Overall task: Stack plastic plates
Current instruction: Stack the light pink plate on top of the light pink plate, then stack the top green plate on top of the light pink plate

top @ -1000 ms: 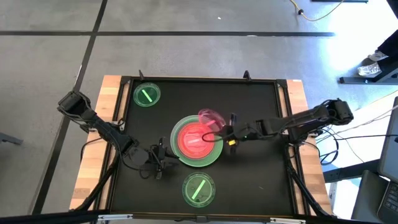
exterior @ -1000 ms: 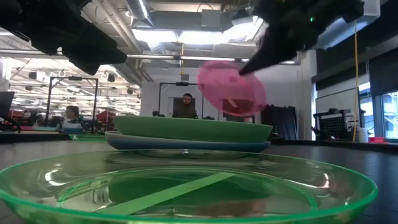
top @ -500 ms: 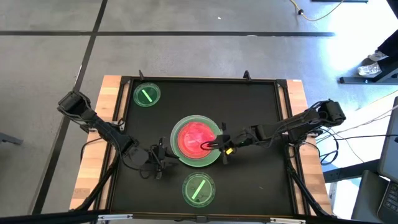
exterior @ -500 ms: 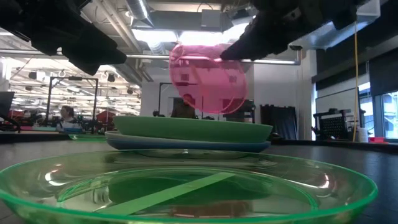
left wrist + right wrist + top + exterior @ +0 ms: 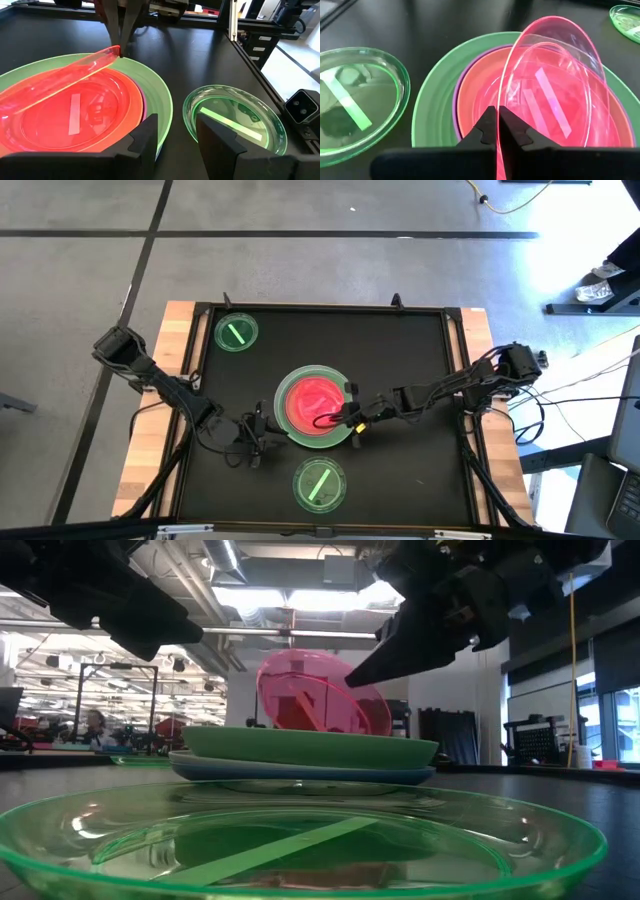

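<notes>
Your right gripper point(image 5: 496, 131): jaws clamped on the rim of the pink plate point(image 5: 555, 95), held tilted over the stack point(image 5: 316, 407) at mid-worktop point(image 5: 420, 350). Your left gripper point(image 5: 175, 135): jaws apart, beside the stack. Two small green plates point(image 5: 320, 483) point(image 5: 236, 333) lie apart.

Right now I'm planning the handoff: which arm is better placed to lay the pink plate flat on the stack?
Right. The right gripper already pinches the tilted pink plate over the stack; the left gripper holds nothing.

Pink plate point(image 5: 313, 402) tilted (rim pinched) over stacked plates point(image 5: 341, 434).
</notes>
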